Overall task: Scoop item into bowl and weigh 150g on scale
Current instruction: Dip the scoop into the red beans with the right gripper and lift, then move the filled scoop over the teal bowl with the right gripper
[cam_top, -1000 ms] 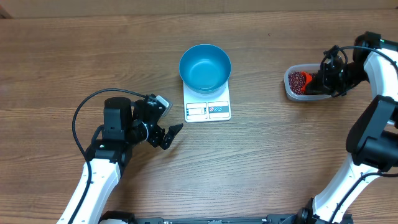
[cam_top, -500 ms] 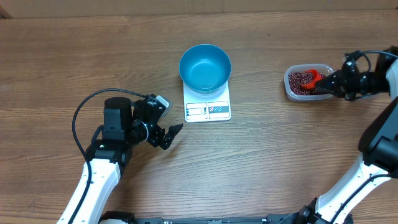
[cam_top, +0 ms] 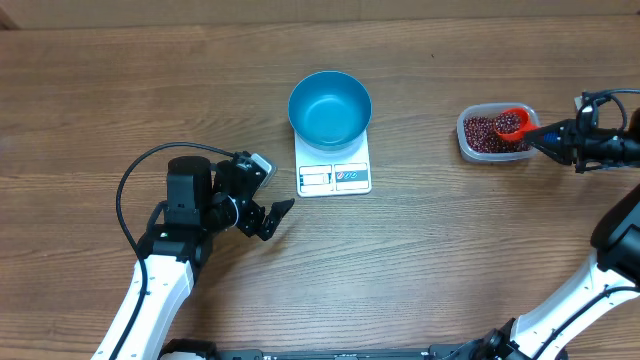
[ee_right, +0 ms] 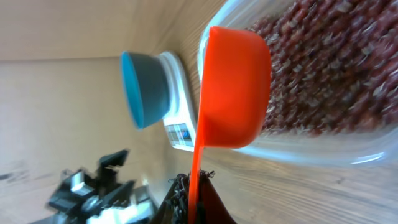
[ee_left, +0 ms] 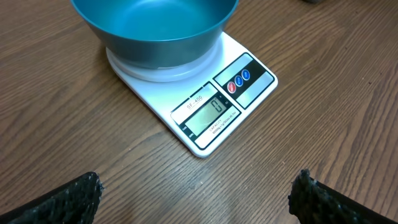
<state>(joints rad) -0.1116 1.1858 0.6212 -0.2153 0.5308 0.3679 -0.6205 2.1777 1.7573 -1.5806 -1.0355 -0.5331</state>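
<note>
The teal bowl point(cam_top: 330, 107) stands empty on the white scale point(cam_top: 334, 176). In the left wrist view the bowl point(ee_left: 155, 25) fills the top and the scale point(ee_left: 214, 109) shows 0 on its display. My left gripper point(cam_top: 272, 214) is open above the table to the scale's left, with bare wood between its fingers point(ee_left: 62, 199). The red-brown beans point(cam_top: 482, 132) lie in a clear tub point(cam_top: 468, 145) at the right. My right gripper point(cam_top: 543, 136) is shut on the handle of an orange scoop point(cam_top: 512, 122), whose cup rests over the tub's right side. The right wrist view shows the scoop's point(ee_right: 233, 87) underside against the beans point(ee_right: 311, 74).
A black cable point(cam_top: 125, 185) loops beside the left arm. The right arm reaches in from the table's right edge. Bare wood lies between the scale and the tub.
My right arm has drawn back to the right, dragging the scoop from the tub's middle to its right side. The left arm has stayed still.
</note>
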